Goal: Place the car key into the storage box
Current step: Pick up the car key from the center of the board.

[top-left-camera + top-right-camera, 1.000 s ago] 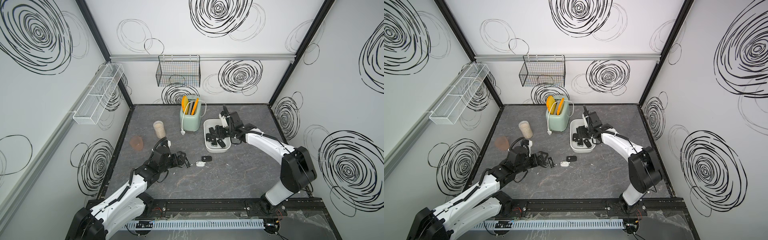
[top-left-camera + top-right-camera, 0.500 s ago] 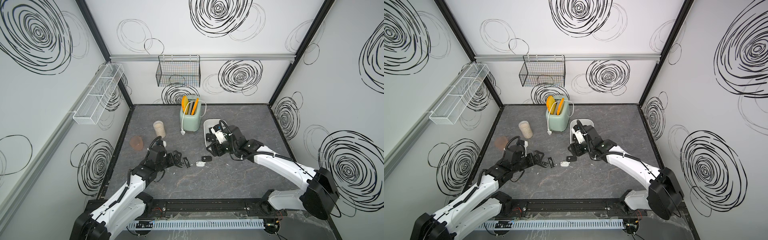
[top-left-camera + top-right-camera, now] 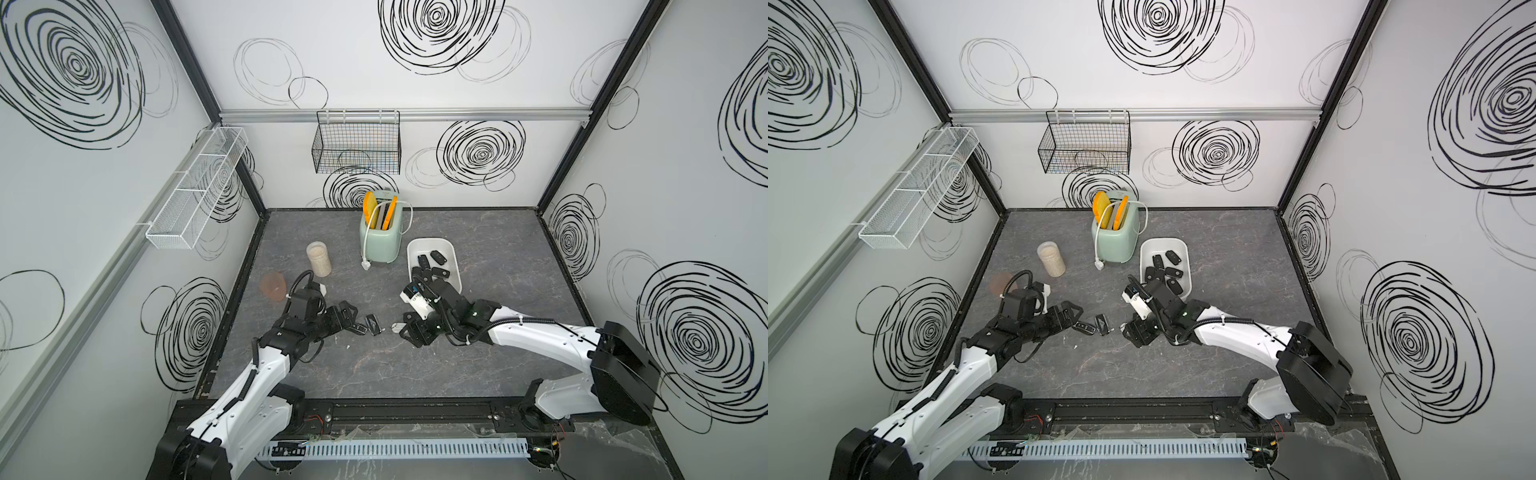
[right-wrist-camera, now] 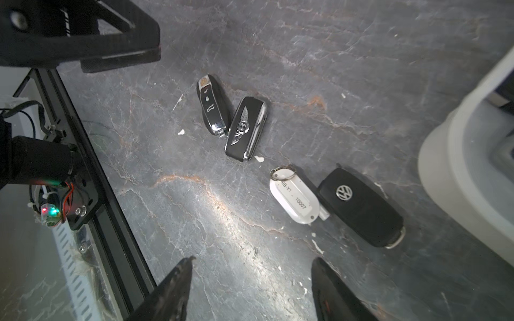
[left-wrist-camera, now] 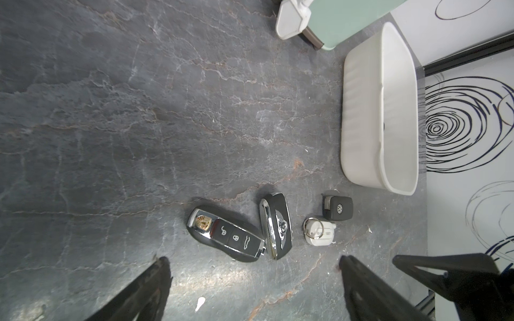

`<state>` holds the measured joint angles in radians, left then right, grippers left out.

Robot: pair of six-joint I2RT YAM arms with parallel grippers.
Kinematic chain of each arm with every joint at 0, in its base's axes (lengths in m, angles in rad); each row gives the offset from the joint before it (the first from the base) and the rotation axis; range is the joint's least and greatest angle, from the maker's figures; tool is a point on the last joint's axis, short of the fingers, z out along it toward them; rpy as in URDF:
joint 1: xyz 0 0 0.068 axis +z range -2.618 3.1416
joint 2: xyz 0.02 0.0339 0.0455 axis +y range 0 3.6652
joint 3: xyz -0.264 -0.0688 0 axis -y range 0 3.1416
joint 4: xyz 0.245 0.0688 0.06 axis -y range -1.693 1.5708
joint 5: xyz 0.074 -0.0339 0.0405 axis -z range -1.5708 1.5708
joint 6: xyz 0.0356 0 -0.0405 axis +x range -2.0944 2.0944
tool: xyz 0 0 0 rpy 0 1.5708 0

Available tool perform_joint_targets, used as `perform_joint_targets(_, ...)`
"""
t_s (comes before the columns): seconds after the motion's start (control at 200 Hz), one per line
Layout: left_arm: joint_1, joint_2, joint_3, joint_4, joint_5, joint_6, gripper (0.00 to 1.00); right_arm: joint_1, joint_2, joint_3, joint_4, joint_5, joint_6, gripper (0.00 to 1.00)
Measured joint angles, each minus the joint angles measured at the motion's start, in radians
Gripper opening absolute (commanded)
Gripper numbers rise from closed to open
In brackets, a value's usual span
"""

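Observation:
Three black car keys lie loose on the grey table: a Porsche key (image 5: 225, 236), a winged-badge key (image 5: 276, 228) touching it, and a VW key (image 4: 360, 207) next to a white tag (image 4: 294, 197). The white storage box (image 3: 430, 240) stands behind them, by the toaster, with several black keys inside. My left gripper (image 5: 253, 262) is open and empty, low over the table just short of the Porsche key (image 3: 357, 328). My right gripper (image 4: 251, 262) is open and empty too, hovering close in front of the tag and VW key, and it hides the VW key in both top views.
A mint toaster (image 3: 380, 239) with its cord and plug stands left of the box. A tan jar (image 3: 318, 259) and a brownish lid (image 3: 272, 285) sit at the left. A black wire basket (image 3: 357, 147) and a white mesh rack (image 3: 197, 189) hang on the walls.
My right arm has swung from above the storage box forward and down to the loose keys, its jaws a little wider. My left arm has barely shifted.

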<state>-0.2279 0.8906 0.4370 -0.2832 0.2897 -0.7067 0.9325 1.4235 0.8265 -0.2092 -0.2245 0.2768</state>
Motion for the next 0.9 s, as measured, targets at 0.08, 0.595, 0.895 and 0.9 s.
perform_joint_targets(0.08,0.003,0.003,0.005,-0.007,0.006,0.003,0.98,0.009,0.039,0.0,0.006,0.001,0.0,0.7)
perform_joint_targets(0.595,0.018,0.018,0.015,-0.007,0.027,0.008,0.98,0.019,0.199,0.024,-0.029,0.057,-0.037,0.73)
perform_joint_targets(0.895,0.031,0.019,0.015,-0.007,0.031,0.013,0.98,0.02,0.285,0.093,-0.047,0.103,-0.085,0.74)
perform_joint_targets(0.9,0.031,0.019,0.015,-0.007,0.031,0.013,0.98,0.02,0.285,0.094,-0.047,0.103,-0.085,0.74)
